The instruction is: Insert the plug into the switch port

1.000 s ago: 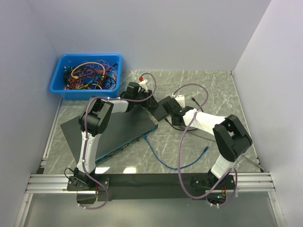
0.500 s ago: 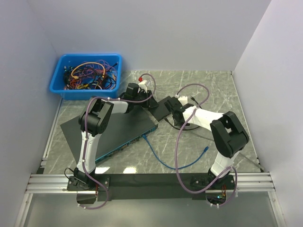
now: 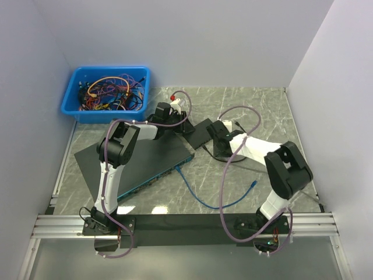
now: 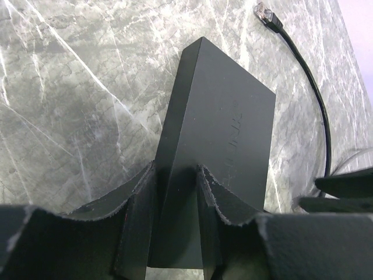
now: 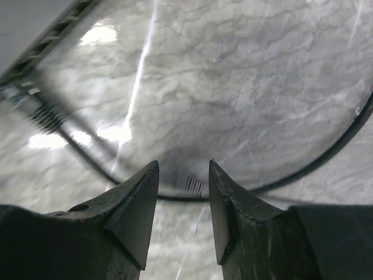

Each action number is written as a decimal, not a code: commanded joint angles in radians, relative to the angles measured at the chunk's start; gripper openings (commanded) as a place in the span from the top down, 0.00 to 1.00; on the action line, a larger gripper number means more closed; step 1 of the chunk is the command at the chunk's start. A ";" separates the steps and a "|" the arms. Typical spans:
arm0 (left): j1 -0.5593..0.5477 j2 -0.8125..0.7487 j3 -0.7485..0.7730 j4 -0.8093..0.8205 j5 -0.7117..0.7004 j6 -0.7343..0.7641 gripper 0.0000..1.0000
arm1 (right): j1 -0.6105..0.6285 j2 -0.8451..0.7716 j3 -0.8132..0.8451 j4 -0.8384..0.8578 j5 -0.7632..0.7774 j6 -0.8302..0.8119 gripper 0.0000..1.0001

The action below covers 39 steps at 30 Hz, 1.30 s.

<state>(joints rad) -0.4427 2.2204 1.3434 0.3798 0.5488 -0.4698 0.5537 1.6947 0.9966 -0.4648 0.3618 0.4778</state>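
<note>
Left hand [image 4: 176, 172] clamps the black box [image 4: 224, 111], its embossed lettering unreadable; right hand [image 5: 183, 166] gapes above a black cable [image 5: 326, 153].

The bin [image 3: 69, 99] holding cables [image 3: 111, 90] stands at ten o'clock of the table [image 3: 262, 116], the flat unit [image 3: 154, 160] lies at eight, the small box [image 4: 221, 134] lies near the centre, and a cord [image 3: 198, 197] trails from the unit toward four o'clock.

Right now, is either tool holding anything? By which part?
Left tool clamps the black box across its near end. Right tool is open, holding nothing.
</note>
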 commanded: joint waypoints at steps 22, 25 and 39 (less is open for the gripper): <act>0.021 0.044 -0.029 -0.191 -0.007 -0.007 0.64 | 0.000 0.049 0.043 0.009 -0.066 -0.021 0.50; 0.021 0.051 -0.023 -0.190 -0.001 -0.010 0.64 | -0.001 0.048 0.030 -0.003 -0.067 -0.011 0.50; 0.021 0.051 -0.020 -0.197 0.000 -0.007 0.65 | -0.005 0.048 0.027 -0.096 -0.014 0.016 0.49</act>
<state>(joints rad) -0.4400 2.2250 1.3506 0.3752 0.5537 -0.4938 0.5533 1.7359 1.0187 -0.4553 0.3134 0.4866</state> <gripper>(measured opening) 0.359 0.513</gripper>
